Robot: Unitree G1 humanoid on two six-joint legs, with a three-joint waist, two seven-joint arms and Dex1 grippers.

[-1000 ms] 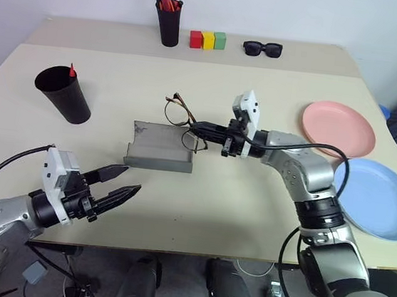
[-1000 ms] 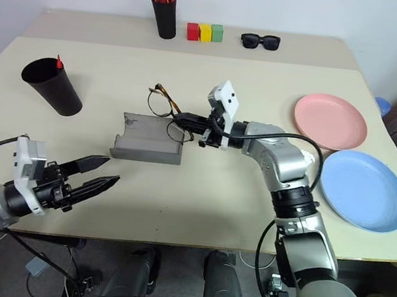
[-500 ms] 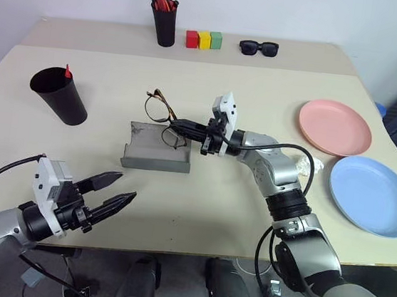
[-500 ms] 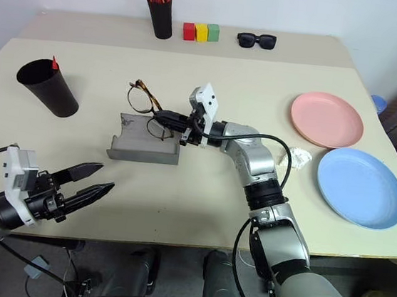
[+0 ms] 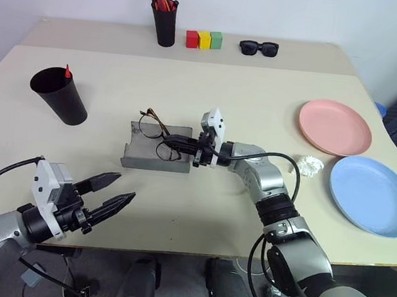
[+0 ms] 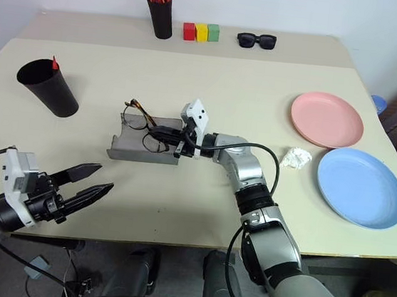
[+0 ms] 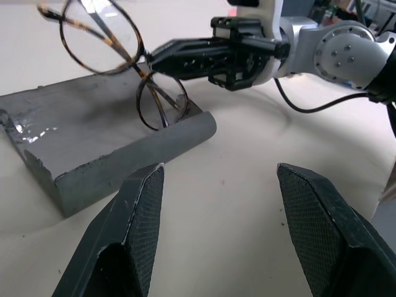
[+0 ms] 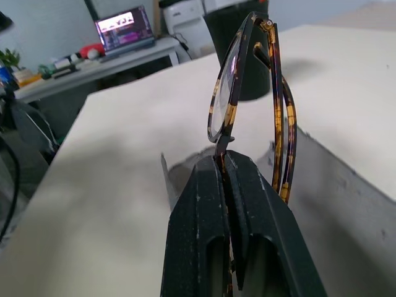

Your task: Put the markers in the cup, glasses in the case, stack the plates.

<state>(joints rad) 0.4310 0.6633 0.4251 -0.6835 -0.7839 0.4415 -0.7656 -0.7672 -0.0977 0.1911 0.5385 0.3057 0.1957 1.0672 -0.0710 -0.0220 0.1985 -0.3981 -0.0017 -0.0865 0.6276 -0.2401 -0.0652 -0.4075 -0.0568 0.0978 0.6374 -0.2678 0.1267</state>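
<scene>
1. Our right gripper point(image 5: 172, 144) is pressed together on the frame of the glasses point(image 5: 158, 134), pinching them at the bridge between the lenses.
2. We hold the glasses over the open grey case point(image 5: 140, 158), which lies mid-desk point(image 5: 197, 220); one lens hangs low by the case's right end, though we cannot tell if it touches.
3. We judge the glasses light, thin and easily bent, with lenses that scratch. The bridge is a fair hold, but a narrow one, so the frame could swivel in the pinch.
4. Our right arm reaches across the desk with its forearm low and the gripper pointing level toward our left, along the case.
5. Our left gripper point(image 5: 110, 201) is spread and empty, hanging near the desk's front edge, well short of the case.
6. One red marker point(image 5: 69, 71) stands in the cup point(image 5: 60, 95) at the far left.
7. We see the pink plate point(image 5: 335, 127) and blue plate point(image 5: 373, 195) side by side at the right, not yet stacked.
</scene>
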